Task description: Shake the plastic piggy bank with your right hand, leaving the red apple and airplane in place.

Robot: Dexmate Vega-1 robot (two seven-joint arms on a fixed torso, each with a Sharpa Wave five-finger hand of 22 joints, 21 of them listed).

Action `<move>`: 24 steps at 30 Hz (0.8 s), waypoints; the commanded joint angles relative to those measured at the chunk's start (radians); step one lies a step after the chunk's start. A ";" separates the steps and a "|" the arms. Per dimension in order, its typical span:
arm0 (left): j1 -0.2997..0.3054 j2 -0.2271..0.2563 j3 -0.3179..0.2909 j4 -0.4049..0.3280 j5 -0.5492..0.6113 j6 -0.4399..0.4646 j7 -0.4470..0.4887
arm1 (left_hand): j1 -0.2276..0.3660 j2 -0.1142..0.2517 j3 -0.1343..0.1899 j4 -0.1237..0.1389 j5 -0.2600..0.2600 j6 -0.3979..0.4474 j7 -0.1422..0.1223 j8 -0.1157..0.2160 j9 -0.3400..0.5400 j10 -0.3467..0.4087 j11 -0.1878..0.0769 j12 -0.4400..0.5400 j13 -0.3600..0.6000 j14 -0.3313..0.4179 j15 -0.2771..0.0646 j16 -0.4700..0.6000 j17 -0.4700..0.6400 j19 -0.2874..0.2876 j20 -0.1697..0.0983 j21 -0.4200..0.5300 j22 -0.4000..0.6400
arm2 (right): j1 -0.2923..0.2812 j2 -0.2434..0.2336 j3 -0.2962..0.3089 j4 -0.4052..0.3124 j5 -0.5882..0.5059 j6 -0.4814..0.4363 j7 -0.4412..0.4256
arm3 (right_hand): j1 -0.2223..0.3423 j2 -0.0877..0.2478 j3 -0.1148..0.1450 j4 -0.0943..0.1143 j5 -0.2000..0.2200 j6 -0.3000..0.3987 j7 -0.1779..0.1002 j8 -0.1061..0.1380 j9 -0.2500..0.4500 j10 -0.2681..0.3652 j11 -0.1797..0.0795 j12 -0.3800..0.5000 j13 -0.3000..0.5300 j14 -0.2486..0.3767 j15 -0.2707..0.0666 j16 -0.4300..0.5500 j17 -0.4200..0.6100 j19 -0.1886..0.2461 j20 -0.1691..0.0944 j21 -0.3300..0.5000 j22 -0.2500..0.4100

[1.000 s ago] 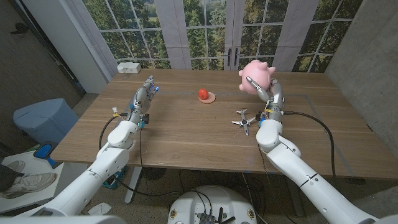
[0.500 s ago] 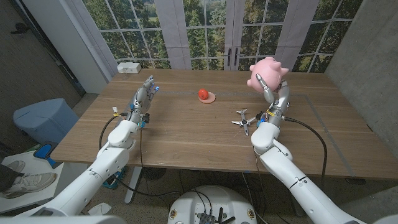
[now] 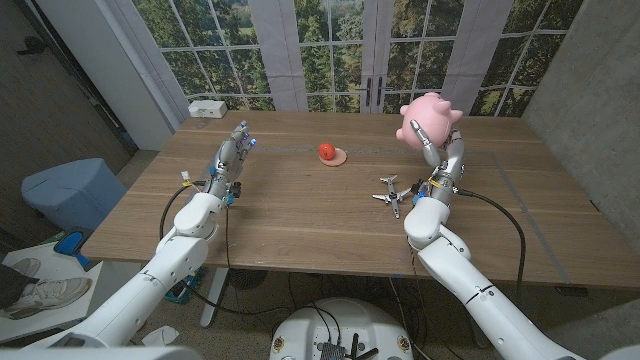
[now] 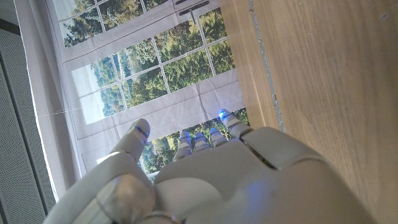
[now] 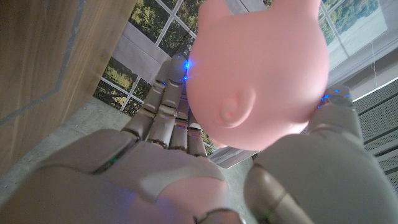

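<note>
I am holding the pink plastic piggy bank [image 3: 430, 113] up off the worktop [image 3: 300, 210] in my right robot hand [image 3: 440, 150], over the far right part of the surface, so I judge that I am in the middle of the shaking step itself. In the right wrist view my fingers [image 5: 171, 106] are lying along one side of the piggy bank [image 5: 255, 74] and my thumb is pressing on the other, so the grasp is looking firm from both sides. The red apple [image 3: 327, 151] is sitting on its small round coaster [image 3: 338, 157] near the middle of the far half of the worktop, well apart from the raised bank, and the toy airplane [image 3: 390, 193] is lying on the wood just beside my right forearm, below the bank. My left robot hand [image 3: 232, 153] is waiting over the left side with its fingers apart and grasping nothing. The next move, as I am judging it, is calling for short back-and-forth swings made in the air while the grasp stays tight, with my wrist and forearm kept high enough not to brush the airplane close beneath them.
</note>
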 commanded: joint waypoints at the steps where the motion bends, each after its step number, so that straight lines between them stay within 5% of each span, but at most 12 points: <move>1: 0.003 0.003 0.001 -0.006 0.002 0.003 0.001 | 0.012 0.050 0.002 -0.003 0.001 0.001 0.001 0.005 0.005 -0.003 0.006 0.004 0.005 0.003 -0.026 0.001 0.005 0.011 -0.033 0.000 0.005 | -0.001 -0.124 -0.012 -0.121 0.053 -0.204 0.234 | 0.409 0.406 0.079 0.013 0.007 0.443 -0.289 0.002 0.041 0.347 -0.346 0.004 0.153 0.053 -0.186 0.000 0.000 -0.010 -0.036 0.008 0.002; 10: 0.007 0.004 0.000 -0.013 0.004 0.003 0.005 | 0.012 0.050 0.002 -0.003 0.001 0.002 0.002 0.005 0.005 -0.002 0.008 0.004 0.005 0.003 -0.027 0.001 0.005 0.012 -0.034 0.001 0.005 | 0.056 -0.243 -0.034 -0.236 0.152 -0.471 0.461 | 0.409 0.407 0.080 0.013 0.008 0.443 -0.288 0.001 0.041 0.346 -0.342 0.002 0.152 0.051 -0.187 -0.005 -0.001 -0.013 -0.039 0.016 0.001; 24: 0.011 0.007 -0.001 -0.022 0.007 0.004 0.008 | 0.012 0.050 0.002 -0.003 0.001 0.001 0.002 0.004 0.005 -0.002 0.008 0.004 0.005 0.004 -0.027 0.001 0.005 0.012 -0.034 0.000 0.005 | 0.082 -0.279 -0.058 -0.250 0.194 -0.523 0.458 | 0.410 0.406 0.080 0.013 0.007 0.442 -0.284 -0.001 0.042 0.343 -0.341 -0.001 0.154 0.050 -0.187 -0.008 0.000 -0.018 -0.037 0.028 -0.001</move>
